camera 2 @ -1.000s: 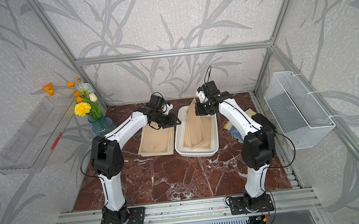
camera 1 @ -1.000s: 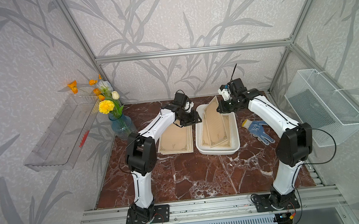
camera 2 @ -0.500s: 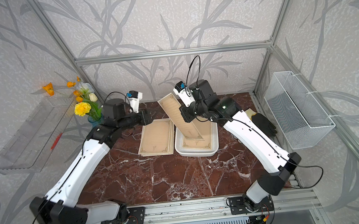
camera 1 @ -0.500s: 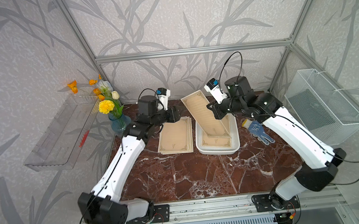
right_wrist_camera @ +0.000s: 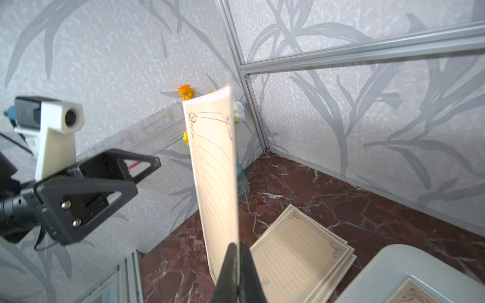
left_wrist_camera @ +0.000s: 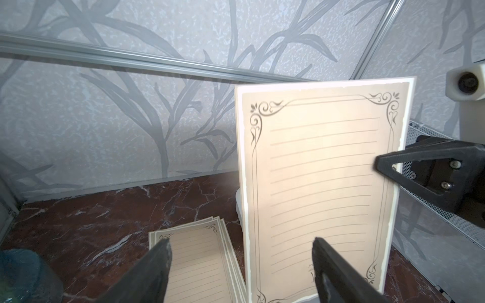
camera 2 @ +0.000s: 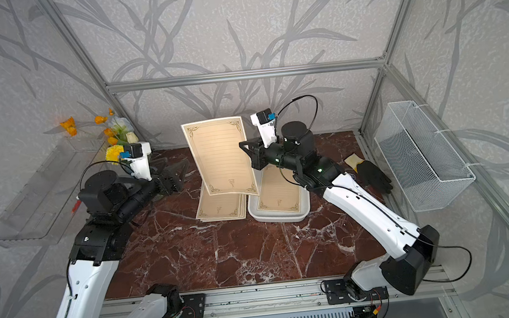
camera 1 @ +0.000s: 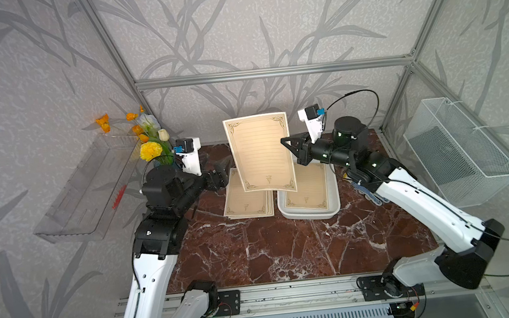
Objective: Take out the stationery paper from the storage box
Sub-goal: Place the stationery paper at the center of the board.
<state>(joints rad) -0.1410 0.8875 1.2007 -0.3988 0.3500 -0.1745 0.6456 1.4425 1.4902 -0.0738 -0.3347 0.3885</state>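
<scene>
Above the desk [camera 1: 272, 253], one stationery paper sheet [camera 1: 260, 152] hangs nearly upright, slightly tilted, over the gap between storage box [camera 1: 308, 215] and a loose stack of sheets [camera 1: 244, 200] lying on the desk beside it. Right hand [right_wrist_camera: 237, 248] pinches the raised sheet's side edge, fingers pressed together on it. Left hand [left_wrist_camera: 241, 245] is spread wide, near the sheet's opposite side, not touching. Another sheet [camera 1: 308, 189] lies flat inside the white box. Black glove [camera 2: 372, 175] sits on the desk past the box on the right arm's side; wire-mesh basket [camera 1: 456, 150] hangs on the wall beyond.
</scene>
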